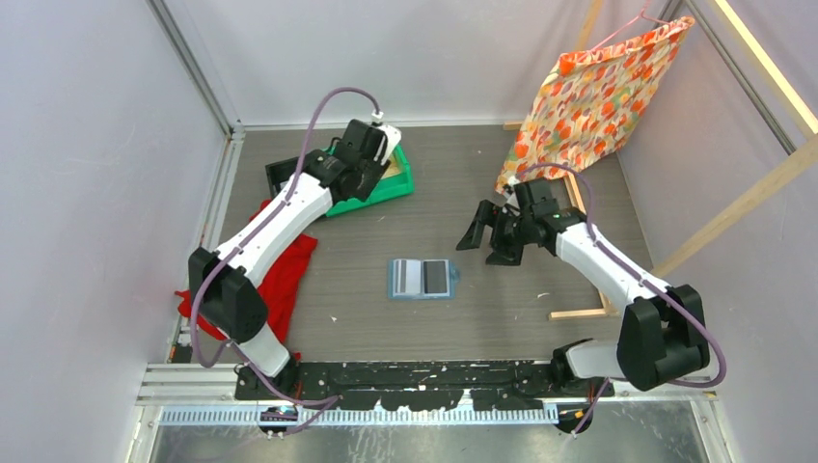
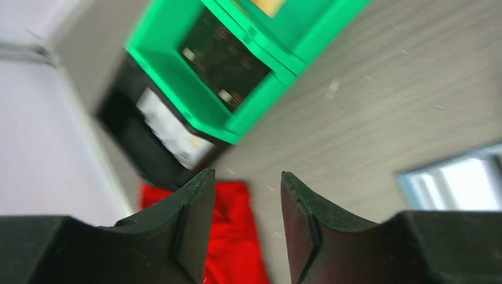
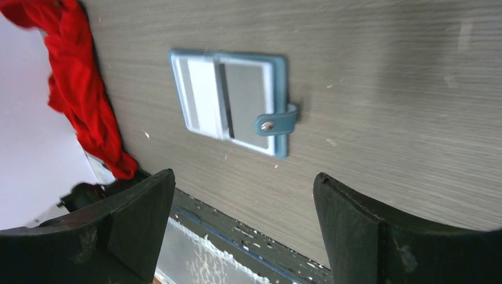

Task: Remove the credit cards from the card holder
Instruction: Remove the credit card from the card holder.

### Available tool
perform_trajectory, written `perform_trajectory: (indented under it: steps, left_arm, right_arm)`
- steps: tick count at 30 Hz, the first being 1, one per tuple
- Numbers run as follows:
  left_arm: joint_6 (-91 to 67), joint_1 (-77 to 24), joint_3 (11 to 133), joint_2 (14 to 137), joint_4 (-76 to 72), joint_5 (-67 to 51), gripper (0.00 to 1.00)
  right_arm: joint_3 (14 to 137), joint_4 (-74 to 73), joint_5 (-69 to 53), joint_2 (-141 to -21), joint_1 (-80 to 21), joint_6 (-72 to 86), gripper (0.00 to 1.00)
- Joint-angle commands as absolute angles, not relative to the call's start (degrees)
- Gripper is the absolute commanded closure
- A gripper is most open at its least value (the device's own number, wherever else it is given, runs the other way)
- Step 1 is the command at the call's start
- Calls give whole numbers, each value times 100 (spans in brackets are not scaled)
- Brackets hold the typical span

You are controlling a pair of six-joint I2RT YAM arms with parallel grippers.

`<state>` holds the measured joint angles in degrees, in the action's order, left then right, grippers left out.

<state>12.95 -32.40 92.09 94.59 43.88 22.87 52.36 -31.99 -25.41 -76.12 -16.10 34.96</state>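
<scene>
Top: holder (image 1: 422, 279) lies open mid-table, pale card (image 1: 408, 278) left, dark card (image 1: 436, 277) right. Left gripper (image 1: 371, 145) over green bin (image 1: 394, 183), far left.
L wrist: jaws part-open, empty; red cloth (image 2: 234, 231) below.
R wrist: right gripper (image 3: 243, 231) wide open, empty, near holder (image 3: 282, 94).

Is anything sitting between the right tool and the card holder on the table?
Nothing visible does. The card holder lies open on bare table, cards showing, and the right tool hangs open off to its far right with only clear tabletop between them. The red cloth lies on the holder's other side.
</scene>
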Motion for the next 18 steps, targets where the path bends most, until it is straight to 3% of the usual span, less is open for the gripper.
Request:
perform_trajectory:
  steps: [1, 4, 10, 18]
  left_arm:
    - [-1510, -3190, 8735, 9052, 5569, 978, 55]
    - [-2596, -3179, 7339, 8318, 4732, 160, 56]
    - [-4205, -3164, 5105, 7192, 2923, -1297, 61]
    - [-5263, -3164, 4288, 7345, 1236, -2038, 62]
  right_arm:
    - [5239, -2850, -2145, -7564, -2459, 3806, 9]
    - [5160, -2448, -2006, -7716, -2845, 4103, 10]
    - [5194, -1822, -2012, -8311, -3278, 4419, 24]
    - [5237, -1305, -1986, -9014, -3487, 4647, 60]
